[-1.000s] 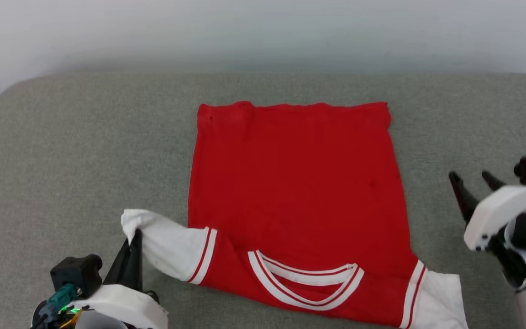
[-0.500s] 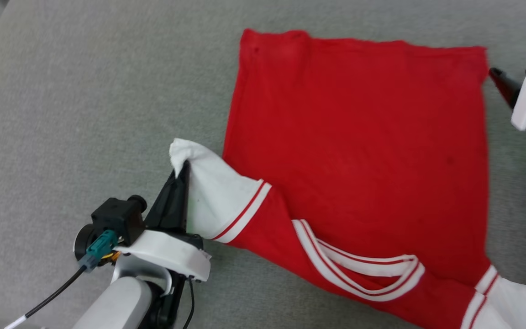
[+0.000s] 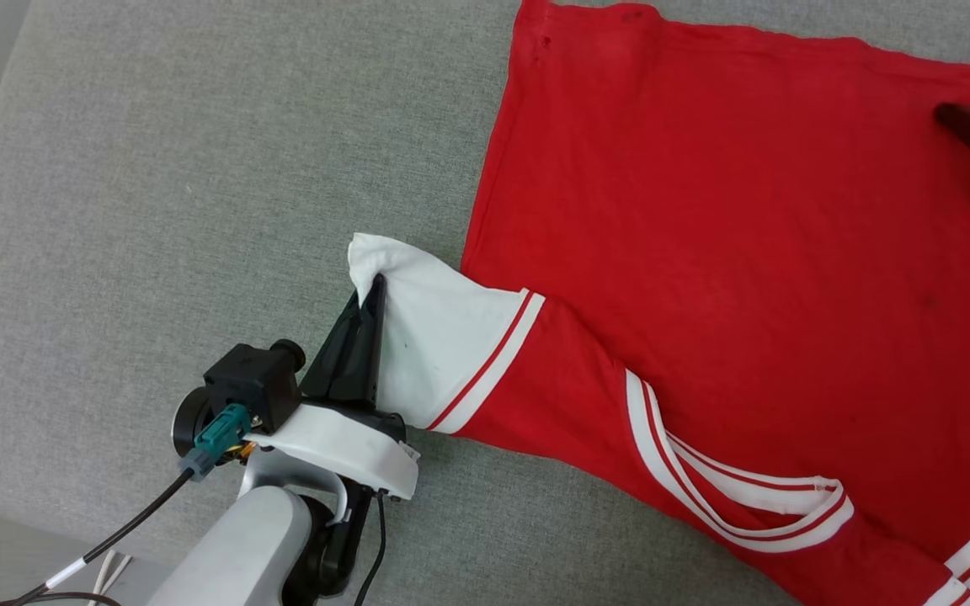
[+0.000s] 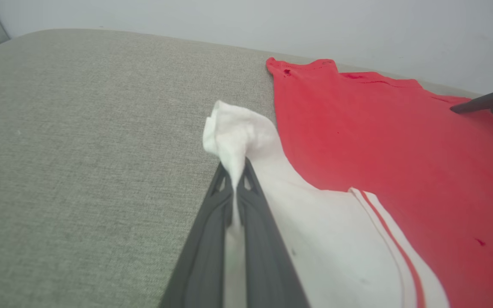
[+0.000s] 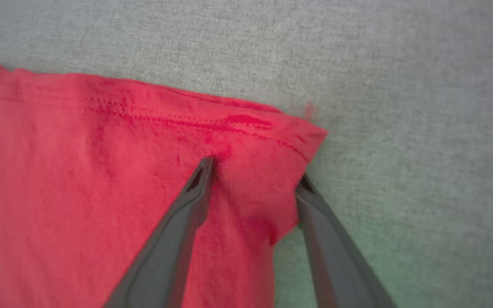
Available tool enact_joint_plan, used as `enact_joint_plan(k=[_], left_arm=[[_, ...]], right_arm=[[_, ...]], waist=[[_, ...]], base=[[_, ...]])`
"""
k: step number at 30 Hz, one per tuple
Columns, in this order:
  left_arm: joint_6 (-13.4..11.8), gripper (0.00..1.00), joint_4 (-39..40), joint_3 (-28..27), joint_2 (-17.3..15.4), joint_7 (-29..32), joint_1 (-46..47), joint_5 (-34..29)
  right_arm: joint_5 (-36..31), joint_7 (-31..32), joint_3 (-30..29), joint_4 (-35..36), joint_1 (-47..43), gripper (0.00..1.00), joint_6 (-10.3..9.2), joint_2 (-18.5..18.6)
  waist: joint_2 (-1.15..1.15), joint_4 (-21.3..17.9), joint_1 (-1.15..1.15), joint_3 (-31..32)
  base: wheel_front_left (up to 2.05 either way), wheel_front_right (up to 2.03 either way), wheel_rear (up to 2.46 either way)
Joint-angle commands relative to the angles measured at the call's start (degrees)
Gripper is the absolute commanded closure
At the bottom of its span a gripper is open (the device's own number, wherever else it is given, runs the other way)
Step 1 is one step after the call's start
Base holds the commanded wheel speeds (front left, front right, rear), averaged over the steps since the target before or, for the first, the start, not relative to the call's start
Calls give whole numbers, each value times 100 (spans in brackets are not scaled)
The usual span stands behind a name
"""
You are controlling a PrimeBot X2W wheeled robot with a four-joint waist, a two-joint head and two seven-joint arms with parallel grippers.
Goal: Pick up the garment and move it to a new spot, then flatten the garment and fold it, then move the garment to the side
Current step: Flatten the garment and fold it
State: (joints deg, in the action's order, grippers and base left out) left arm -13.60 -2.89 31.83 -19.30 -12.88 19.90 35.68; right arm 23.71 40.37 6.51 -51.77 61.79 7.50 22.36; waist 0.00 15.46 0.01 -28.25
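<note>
Red shirt lies spread on the grey cushion in my head view and looks soft and limp. Left wrist: my left pincer is clenched on the white sleeve tip. Right wrist: my right pincer, released, straddles the hem corner, no hold yet.

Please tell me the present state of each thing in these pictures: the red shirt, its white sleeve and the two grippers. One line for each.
garment: spread flat on the grey cushion, unfolded, collar near the robot.
white sleeve: end bunched and pinched.
left gripper: shut on the white sleeve.
right gripper: open, fingers astride the hem corner.
</note>
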Motion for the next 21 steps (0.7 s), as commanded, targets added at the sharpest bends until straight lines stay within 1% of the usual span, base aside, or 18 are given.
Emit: enact_joint_plan(k=[1, 6, 12, 17, 19, 21], left_arm=[[25, 100, -22, 4, 19, -31, 60, 22], [40, 100, -181, -1, 52, -59, -53, 79], [-50, 100, -303, -108, -82, -79, -423, 195], [-106, 100, -323, -213, -233, -47, -769, 336], [-142, 100, -321, -241, -288, -24, -910, 392], [-174, 100, -307, -278, -344, -5, -1041, 446]], right_arm=[[67, 231, 107, -341, -462, 100, -3, -203], [59, -30, 188, -184, -329, 100, -3, -29], [78, -293, 486, 198, -245, 100, -4, 276], [258, -286, 801, 706, -650, 100, -5, 621], [388, -257, 890, 982, -956, 100, -4, 770], [299, -209, 1019, 1273, -1345, 100, -5, 1005]], waist=[[0, 3, -1, 19], [0, -39, -1, 217], [0, -314, -1, 797], [0, -645, -1, 1376], [0, -792, -1, 1621], [0, -963, -1, 1843]], base=[[0, 0, 0], [0, 0, 0], [0, 0, 0], [0, 0, 0], [0, 0, 0], [0, 0, 0]])
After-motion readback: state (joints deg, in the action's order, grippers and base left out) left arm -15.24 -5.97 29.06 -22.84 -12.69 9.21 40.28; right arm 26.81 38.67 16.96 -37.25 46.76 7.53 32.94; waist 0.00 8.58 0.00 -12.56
